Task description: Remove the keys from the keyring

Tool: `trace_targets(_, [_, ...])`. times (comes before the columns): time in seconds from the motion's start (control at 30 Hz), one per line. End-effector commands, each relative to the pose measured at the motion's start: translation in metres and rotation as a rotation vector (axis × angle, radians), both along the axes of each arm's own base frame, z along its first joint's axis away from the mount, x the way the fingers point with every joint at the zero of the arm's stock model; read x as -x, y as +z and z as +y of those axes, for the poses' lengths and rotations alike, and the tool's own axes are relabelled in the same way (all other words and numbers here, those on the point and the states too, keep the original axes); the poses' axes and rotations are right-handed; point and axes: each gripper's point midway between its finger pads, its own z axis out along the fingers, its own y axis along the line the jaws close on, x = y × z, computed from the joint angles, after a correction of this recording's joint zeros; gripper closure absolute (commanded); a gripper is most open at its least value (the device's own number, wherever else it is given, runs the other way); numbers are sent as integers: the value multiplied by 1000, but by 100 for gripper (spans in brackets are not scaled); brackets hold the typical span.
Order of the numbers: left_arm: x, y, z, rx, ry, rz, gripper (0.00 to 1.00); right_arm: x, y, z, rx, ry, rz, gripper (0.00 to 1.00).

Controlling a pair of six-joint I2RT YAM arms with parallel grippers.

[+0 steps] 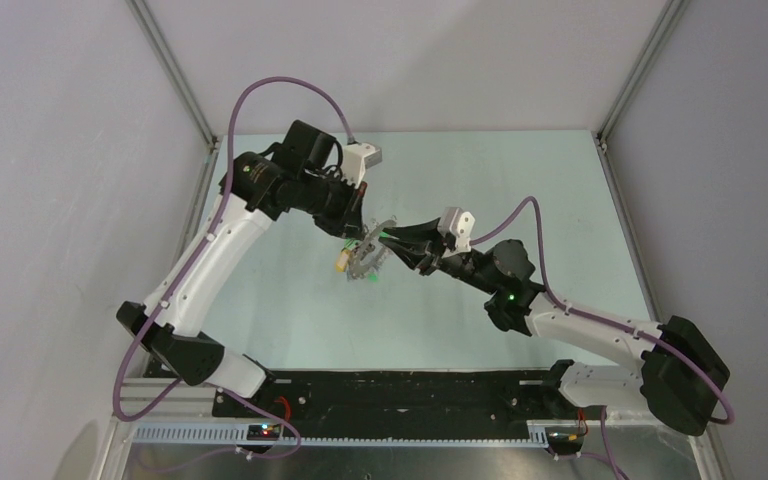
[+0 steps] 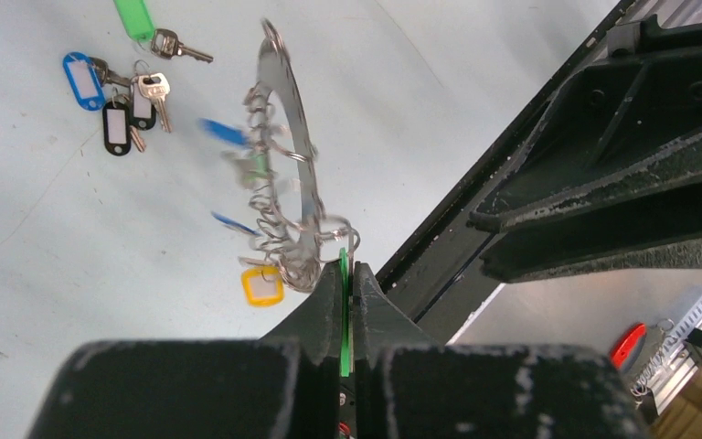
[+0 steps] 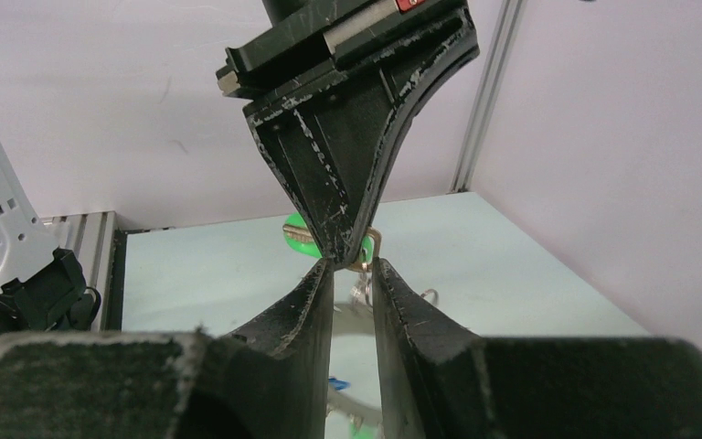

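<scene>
The keyring (image 2: 291, 110) is a large, flat, grey metal ring. It is held clear of the worktop (image 2: 55, 274), tilted, and appears nearly edge-on in my left wrist view. Small wire split rings (image 2: 270, 197) are threaded in a row along its band. The attached keys (image 2: 224, 133) hang from these and are motion-blurred; two blue tags and one yellow tag (image 2: 262, 286) are visible. A green tag (image 2: 344, 311) is clamped flat between the fingers of my left pincer (image 2: 347, 270), just beside the ring's lower end. The detached keys (image 2: 155, 90) lie grouped on the worktop, well apart from the ring, with green, blue and black tags.
</scene>
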Motion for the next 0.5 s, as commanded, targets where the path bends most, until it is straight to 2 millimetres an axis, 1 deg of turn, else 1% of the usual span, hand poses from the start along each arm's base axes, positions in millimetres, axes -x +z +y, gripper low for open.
trace_targets(0.0, [3,36,0,77,4,-99,100,3,0,-3,-1,5,11,73])
trace_targets(0.2, [4,43,0,91,11,-111,100,-1,-10,3,11,9,26,72])
trace_targets(0.3, [5,48,0,101,12,-122,100,-1,-11,6,7,15,24,70])
trace_targets(0.47, [6,51,-2,110,9,-124,100,-2,-16,13,17,24,33,68])
